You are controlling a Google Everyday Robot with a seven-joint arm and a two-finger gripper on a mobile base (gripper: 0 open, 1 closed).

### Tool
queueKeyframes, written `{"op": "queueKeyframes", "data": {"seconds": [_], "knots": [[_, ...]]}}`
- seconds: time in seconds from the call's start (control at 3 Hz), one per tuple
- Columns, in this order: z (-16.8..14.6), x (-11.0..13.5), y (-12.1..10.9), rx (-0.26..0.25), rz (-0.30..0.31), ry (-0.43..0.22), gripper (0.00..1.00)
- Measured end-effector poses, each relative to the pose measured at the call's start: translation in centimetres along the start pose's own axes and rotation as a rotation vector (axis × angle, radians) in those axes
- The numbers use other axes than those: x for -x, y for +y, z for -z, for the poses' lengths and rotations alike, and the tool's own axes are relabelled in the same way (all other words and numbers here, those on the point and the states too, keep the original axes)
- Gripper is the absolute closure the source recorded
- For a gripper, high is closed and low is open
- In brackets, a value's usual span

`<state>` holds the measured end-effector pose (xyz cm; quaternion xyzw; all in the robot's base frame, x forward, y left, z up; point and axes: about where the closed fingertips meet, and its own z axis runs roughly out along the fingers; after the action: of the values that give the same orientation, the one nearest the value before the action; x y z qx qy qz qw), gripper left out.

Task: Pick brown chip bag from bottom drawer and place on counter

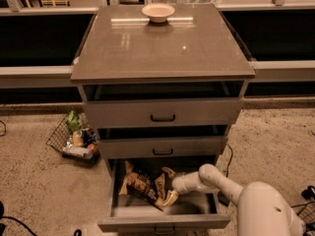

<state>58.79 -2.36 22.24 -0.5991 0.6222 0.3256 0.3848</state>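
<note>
**Claw down in the bottom drawer, beside the chip bag**

I am looking down on the grey cabinet from the front, and all three drawers are standing out from it to some degree. The bottom drawer (197, 206) is pulled out furthest, so I am seeing straight into it. The brown chip bag (139, 185) is lying inside, towards the left and middle of the drawer floor, crumpled, with its dark panel facing up and a pointed corner sticking up at the back.

My arm (219, 180) is reaching in from the right, and the claw (169, 186) is sitting low inside that drawer at the bag's right edge. Its two pale fingers are standing wide apart, one towards the back of the drawer and one towards the front, with the bag's right end lying between them (I cannot tell whether either finger is touching it). Nothing is being gripped.

The bench (162, 50) above is showing its glossy top, and a small pale bowl (158, 12) is sitting near its back edge. A wire basket (74, 140) of groceries is lying on the floor left of the cabinet.
</note>
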Motion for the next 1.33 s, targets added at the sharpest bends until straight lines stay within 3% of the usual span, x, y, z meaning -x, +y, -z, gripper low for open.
{"op": "queueKeyframes", "data": {"seconds": [0.67, 1.33], "knots": [[-6.6, -2.4, -2.3, -0.064, 0.019, -0.053, 0.00], [-9.8, -2.3, -2.8, -0.043, -0.024, -0.071, 0.00]]}}
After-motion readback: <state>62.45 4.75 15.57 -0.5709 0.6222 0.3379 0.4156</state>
